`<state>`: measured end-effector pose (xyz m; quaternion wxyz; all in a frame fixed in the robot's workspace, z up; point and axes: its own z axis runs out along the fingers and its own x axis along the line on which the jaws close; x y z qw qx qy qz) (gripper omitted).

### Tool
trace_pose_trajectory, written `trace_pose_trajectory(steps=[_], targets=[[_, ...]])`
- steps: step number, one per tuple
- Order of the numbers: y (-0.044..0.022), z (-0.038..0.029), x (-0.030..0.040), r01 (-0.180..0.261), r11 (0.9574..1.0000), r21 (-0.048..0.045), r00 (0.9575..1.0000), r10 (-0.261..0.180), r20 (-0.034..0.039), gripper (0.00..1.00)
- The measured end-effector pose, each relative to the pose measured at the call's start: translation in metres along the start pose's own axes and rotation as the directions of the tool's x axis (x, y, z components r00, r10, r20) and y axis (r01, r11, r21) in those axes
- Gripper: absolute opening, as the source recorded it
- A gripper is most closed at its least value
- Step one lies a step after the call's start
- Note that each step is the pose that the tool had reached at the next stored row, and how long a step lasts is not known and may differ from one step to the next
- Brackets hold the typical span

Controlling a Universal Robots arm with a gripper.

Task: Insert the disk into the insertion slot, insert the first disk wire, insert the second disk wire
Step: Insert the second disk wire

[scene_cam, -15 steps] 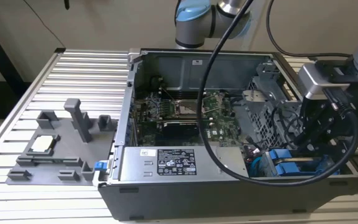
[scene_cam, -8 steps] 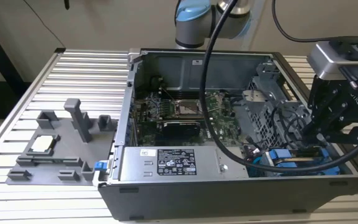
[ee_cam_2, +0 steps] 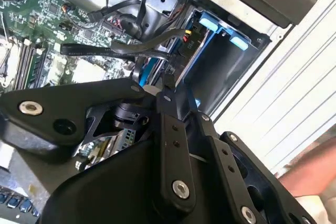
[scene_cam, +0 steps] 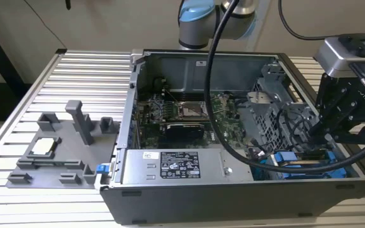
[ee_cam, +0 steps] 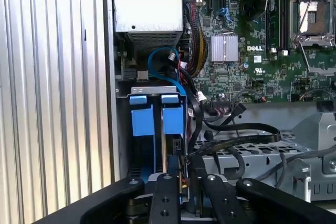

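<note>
At the lower right of the exterior view, the disk (scene_cam: 288, 160) sits in the insertion slot (scene_cam: 334, 172), and the gripper (scene_cam: 325, 135), slightly open, is right by a black wire plug (ee_cam: 177, 145), so this looks like a wire step, where the plug must line up straight.

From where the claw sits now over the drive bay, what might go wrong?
1. Loose black cables drape right beside the bay; the claw may snag them.
2. The arm's own thick cable hangs across the open case and might catch on its edge.
3. A blue cable curls just behind the bay and may get pinched.
</note>
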<state>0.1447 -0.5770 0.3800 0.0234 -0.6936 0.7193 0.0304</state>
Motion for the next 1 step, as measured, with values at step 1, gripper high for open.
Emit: trace_pose_trajectory(steps=[1], targets=[[0.0000,0.0000,0.0000,0.000,1.0000,0.0000,1.0000,0.000,0.0000,0.24]])
